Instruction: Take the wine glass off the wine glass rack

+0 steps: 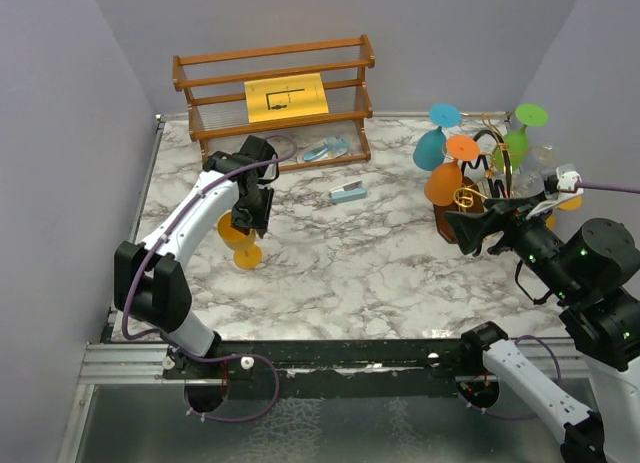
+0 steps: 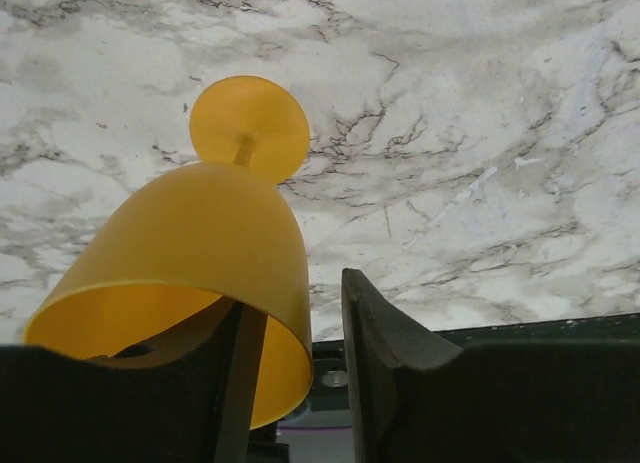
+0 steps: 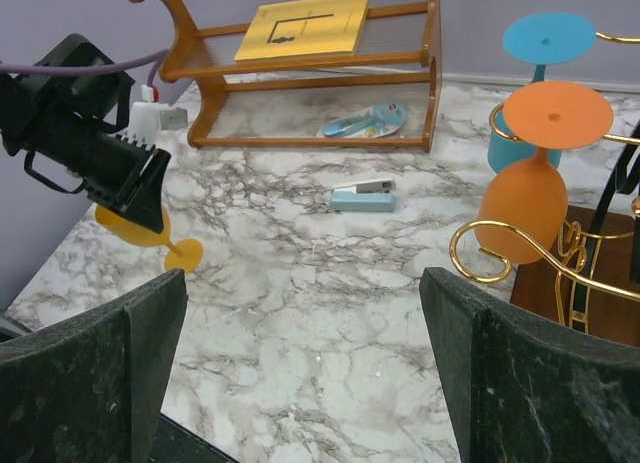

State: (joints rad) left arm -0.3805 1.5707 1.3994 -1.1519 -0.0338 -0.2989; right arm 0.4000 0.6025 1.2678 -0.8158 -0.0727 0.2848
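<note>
The wine glass rack (image 1: 487,195), curly gold and black wire on a dark wooden base (image 3: 560,273), stands at the right. Orange (image 1: 443,183), teal (image 1: 430,148) and green (image 1: 512,148) glasses hang upside down on it. A yellow wine glass (image 1: 240,238) is off the rack at the left, tilted, its foot (image 3: 185,255) on the marble. My left gripper (image 2: 298,298) has one finger inside its bowl (image 2: 190,243) and the other outside, with a gap to the wall. My right gripper (image 1: 465,228) is wide open and empty just in front of the rack, also seen in the right wrist view (image 3: 300,283).
A slatted wooden shelf (image 1: 272,88) with a yellow sheet stands at the back, with a bluish item (image 1: 328,150) under it. A light-blue stapler (image 1: 348,193) lies mid-table. Grey walls close in on both sides.
</note>
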